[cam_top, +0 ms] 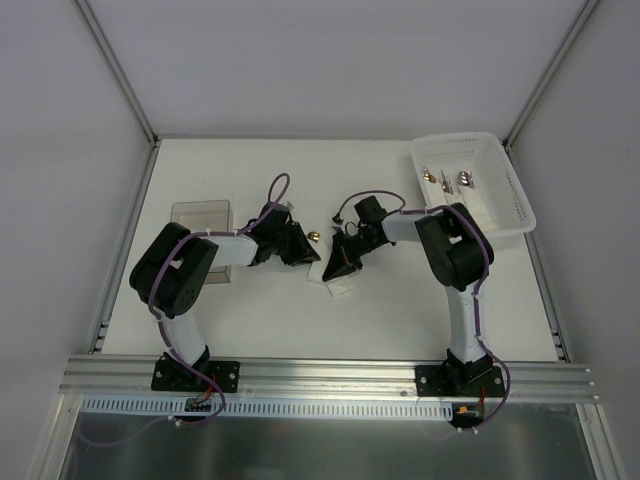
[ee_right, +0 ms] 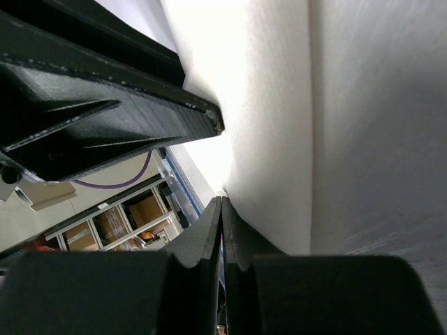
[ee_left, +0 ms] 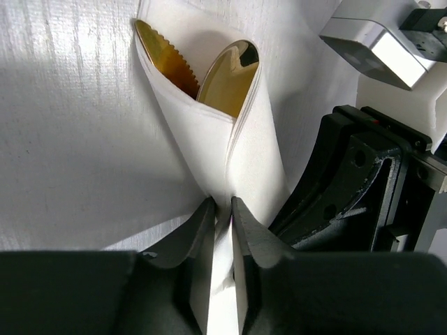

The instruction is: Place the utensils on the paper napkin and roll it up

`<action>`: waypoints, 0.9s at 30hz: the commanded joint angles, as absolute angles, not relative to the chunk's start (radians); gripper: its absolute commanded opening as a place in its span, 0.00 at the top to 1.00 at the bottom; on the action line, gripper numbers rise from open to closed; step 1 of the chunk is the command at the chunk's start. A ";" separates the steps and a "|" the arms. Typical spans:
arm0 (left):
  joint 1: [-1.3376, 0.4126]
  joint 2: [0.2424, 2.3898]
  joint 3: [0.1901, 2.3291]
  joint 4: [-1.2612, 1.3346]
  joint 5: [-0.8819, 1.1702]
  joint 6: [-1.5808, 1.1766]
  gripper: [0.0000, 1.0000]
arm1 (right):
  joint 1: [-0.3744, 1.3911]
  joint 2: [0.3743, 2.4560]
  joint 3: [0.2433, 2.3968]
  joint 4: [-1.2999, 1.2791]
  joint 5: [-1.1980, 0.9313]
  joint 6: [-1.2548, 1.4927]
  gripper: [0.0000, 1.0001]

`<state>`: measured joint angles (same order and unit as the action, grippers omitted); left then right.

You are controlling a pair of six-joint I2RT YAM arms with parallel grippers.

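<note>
The white paper napkin (ee_left: pixel 244 146) is rolled into a cone around two copper-gold utensil heads, a serrated knife (ee_left: pixel 164 59) and a spoon (ee_left: pixel 227 77). My left gripper (ee_left: pixel 222 207) is shut on the cone's narrow end. In the top view the left gripper (cam_top: pixel 306 255) and right gripper (cam_top: pixel 336 268) meet over the napkin (cam_top: pixel 338 289) at mid-table, and a gold utensil head (cam_top: pixel 313 236) pokes out behind them. My right gripper (ee_right: pixel 221 202) is shut, with nothing visible between its jaws. The napkin (ee_right: pixel 279 125) lies against the outer side of one finger.
A white plastic basket (cam_top: pixel 505 190) at the back right holds more utensils (cam_top: pixel 463 180). A clear shallow tray (cam_top: pixel 200 214) lies behind the left arm. The right gripper's black body (ee_left: pixel 349 181) sits close beside the cone, and the left gripper's body (ee_right: pixel 105 91) fills the right wrist view's upper left.
</note>
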<state>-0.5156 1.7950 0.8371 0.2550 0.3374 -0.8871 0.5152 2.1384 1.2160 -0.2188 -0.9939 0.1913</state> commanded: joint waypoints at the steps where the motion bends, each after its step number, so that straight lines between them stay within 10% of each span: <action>1: -0.515 1.828 0.822 0.245 0.311 -0.887 0.87 | 0.522 2.192 1.175 -0.245 -0.798 0.156 0.95; 4: -0.517 1.832 0.825 0.248 0.316 -0.888 1.00 | 0.522 2.187 1.175 -0.244 -0.801 0.156 0.95; 14: -0.512 1.740 0.816 0.256 0.322 -0.772 1.00 | 0.503 2.071 1.186 -0.244 -0.873 0.114 0.87; 20: -0.506 1.661 0.810 0.262 0.362 -0.733 1.00 | 0.456 1.942 1.223 -0.261 -0.966 0.058 0.42; 27: -0.495 1.603 0.795 0.287 0.451 -0.704 1.00 | 0.377 1.861 1.230 -0.337 -0.985 -0.040 0.29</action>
